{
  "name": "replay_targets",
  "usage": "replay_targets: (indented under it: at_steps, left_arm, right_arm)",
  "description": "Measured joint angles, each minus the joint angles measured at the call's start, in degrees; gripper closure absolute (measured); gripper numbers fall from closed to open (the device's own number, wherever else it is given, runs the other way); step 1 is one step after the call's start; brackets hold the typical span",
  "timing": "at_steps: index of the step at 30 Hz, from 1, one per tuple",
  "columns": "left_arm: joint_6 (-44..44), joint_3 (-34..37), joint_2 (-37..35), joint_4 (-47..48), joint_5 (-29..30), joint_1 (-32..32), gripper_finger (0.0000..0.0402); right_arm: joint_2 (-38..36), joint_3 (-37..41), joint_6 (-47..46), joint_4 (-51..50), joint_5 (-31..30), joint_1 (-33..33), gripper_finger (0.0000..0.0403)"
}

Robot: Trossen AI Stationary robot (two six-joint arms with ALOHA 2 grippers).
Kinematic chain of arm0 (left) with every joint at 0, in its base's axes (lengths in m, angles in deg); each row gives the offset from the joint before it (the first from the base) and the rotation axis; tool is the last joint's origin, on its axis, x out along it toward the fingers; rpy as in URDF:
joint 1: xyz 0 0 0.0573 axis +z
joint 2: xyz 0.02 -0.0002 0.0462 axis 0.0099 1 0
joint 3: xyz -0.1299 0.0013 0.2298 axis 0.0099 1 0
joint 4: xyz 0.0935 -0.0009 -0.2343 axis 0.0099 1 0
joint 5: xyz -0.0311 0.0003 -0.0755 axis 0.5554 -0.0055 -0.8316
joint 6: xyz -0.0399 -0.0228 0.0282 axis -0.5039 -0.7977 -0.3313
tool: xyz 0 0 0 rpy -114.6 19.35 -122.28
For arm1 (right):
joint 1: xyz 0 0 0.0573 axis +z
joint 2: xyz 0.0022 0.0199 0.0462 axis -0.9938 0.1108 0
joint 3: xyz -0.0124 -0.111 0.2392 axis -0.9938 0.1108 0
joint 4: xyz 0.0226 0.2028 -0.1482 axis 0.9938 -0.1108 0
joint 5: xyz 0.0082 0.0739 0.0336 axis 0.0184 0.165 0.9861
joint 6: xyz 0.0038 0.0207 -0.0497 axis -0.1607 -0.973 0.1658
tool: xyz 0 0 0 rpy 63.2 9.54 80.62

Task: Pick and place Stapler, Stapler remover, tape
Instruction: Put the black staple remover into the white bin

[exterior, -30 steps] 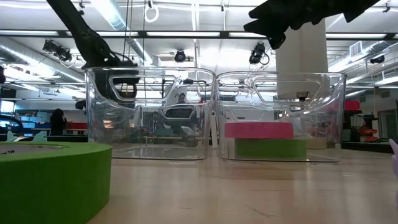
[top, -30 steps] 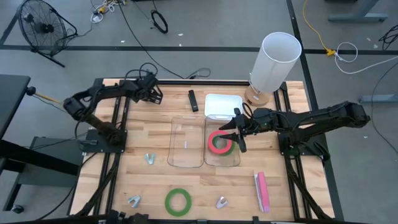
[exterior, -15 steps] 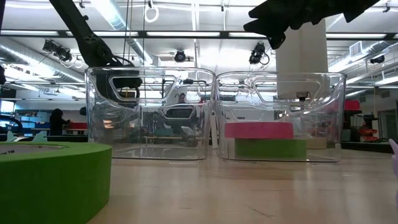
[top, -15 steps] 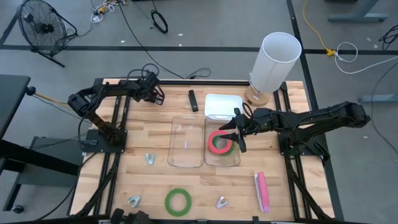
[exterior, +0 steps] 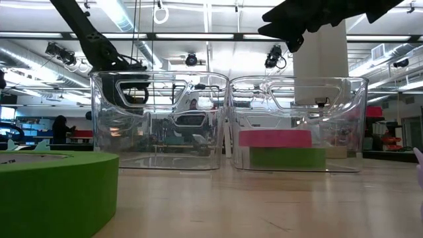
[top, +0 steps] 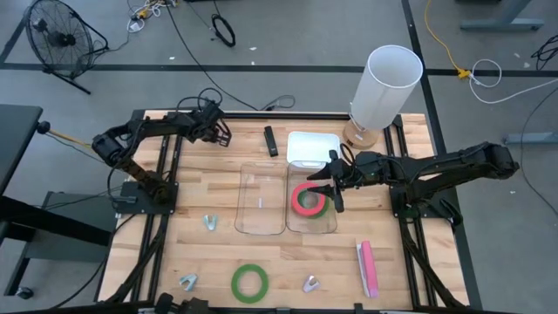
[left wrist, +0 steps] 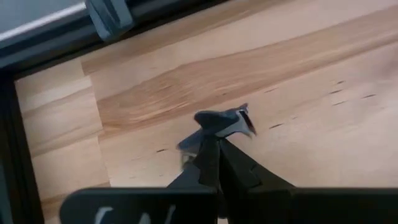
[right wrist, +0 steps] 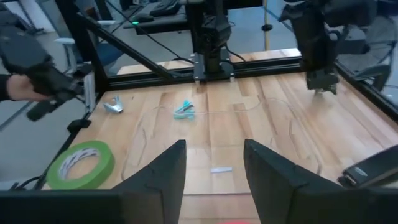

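Right gripper (top: pixel 330 189) hangs over the right-hand clear bin (top: pixel 311 228), fingers (right wrist: pixel 158 180) spread apart and empty, just above the far-right edge of what lies inside. In that bin the red-pink tape roll (top: pixel 307 198) sits on top of a green tape roll (exterior: pixel 287 158), the two stacked flat against the bin floor. The left-hand clear bin (top: pixel 261 198) beside it holds nothing I can make out. My left gripper (top: pixel 212 133) is at the far-left of the table, low over the wood, fingers pressed together in the wrist view with a small blue-grey stapler remover at their tips. Still out on the table: a second green tape roll (top: pixel 249 283) at the near edge, a pink stapler (top: pixel 367 266) near-right, and three small stapler removers (top: pixel 210 222) scattered near-left and near-centre. A white tray (top: pixel 312 147) and a tall white cylinder (top: pixel 386 85) stand at the far side. My reading: a tape drop into the right bin is finished, and the pick of the next item is under way with the left gripper. Next move calls for the left arm to go on with the stapler remover while the right arm stays over the bin.
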Motion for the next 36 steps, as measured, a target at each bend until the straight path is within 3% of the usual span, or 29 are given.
replay_targets:
  at_steps: [13, 16, 21, 31, 36]
  left_arm:
    - [-0.42, 0.02, -13.08, 5.46, 0.59, -1.39, 0.0399]
    - [-0.04, 0.02, -13.07, 3.64, -2.24, -1.4, 0.0386]
    - [2.76, 0.0, -9.63, 2.85, -4.88, -2.9, 0.0339]
    - [7.17, 0.0, -2.45, -0.86, -5.47, -3.92, 0.019]
    - [9.58, -0.04, 0.16, -3.22, -5.59, -3.91, 0.0151]
  right_arm:
    - [0.0, 0.0, -0.02, -0.2, -0.01, -0.02, 0.0241]
    - [0.0, 0.0, -0.02, -0.2, -0.01, -0.02, 0.0241]
    - [0.0, 0.0, -0.08, -0.2, -0.03, 0.0, 0.024]
    - [0.0, 0.0, -0.32, -0.26, -0.01, 0.0, 0.024]
    - [0.0, 0.0, -0.33, -0.28, -0.01, 0.0, 0.024]
